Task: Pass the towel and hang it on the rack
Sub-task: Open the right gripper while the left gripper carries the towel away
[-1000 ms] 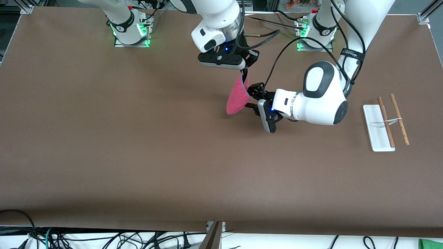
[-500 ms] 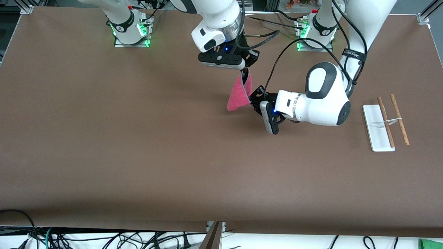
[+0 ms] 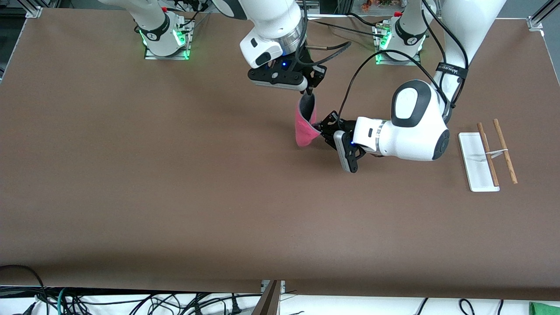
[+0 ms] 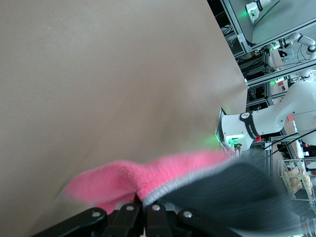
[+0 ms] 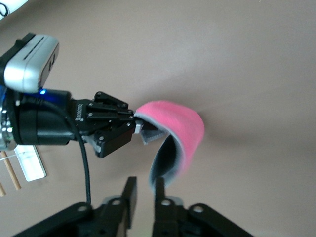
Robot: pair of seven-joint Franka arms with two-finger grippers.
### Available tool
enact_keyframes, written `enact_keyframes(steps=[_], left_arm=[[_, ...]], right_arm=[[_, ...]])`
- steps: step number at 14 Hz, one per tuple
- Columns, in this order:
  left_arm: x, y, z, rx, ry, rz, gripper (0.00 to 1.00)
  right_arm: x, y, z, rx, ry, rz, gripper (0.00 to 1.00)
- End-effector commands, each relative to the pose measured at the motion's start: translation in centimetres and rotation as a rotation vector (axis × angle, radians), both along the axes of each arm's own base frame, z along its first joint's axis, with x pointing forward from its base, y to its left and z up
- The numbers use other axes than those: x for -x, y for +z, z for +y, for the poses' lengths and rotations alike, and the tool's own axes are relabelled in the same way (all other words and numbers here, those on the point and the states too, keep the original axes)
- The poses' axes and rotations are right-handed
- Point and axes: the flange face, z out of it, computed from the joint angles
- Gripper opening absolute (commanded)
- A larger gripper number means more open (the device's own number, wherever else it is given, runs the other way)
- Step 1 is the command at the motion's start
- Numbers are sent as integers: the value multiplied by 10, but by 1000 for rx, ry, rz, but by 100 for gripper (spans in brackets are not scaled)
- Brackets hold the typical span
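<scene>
Desk [image 3: 175, 197] nearest the front camera is bare brown surface from where I sit. Farther up, toward the left arm's end, I see the rack [image 3: 488, 155]: its flat white base lies on the desk, with the two thin brown rods running along it, tied by a white crosspiece. It sits well apart from both grippers.

Over the middle of the desk, the left gripper [image 3: 320, 128] reaches in sideways from its white wrist. Its fingers are pinched together on the lower edge of the towel [image 3: 305, 122]; the right wrist view shows the left gripper [image 5: 138, 126] clamped on the cloth's grey-edged hem, and the left wrist view shows the towel [image 4: 163, 180] bunched right at the finger bases.

The towel hangs in the air as a curled fold, pink-red face outward and dark grey face inside, stretched between the two grippers.

Above it, the right gripper [image 3: 309, 92] points down from the right arm, at the cloth's top edge. In the right wrist view, the right gripper [image 5: 144, 190] has its fingers set a small way apart, with the towel [image 5: 175, 136] edge against one finger; I think it is loosed, though the view is tight.
</scene>
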Motion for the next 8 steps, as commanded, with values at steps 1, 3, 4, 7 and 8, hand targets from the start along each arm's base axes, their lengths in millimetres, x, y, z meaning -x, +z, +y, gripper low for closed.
enact_keyframes(steps=[1,3,4,7,8], left_arm=[[-3,6,3,30,-11,-15,0],[-5,9,8,25,-5,-18,0],[-7,12,16,26,-4,-12,0],[-27,34,69,-41,-50,-40,0],[-31,41,93,-56,-68,-27,0]], right_arm=[[-3,5,-5,-7,30,3,100],[-11,9,-21,5,36,5,100],[-16,14,-35,16,39,7,100],[-33,0,-89,75,77,28,100],[-41,-11,-109,96,80,44,100]])
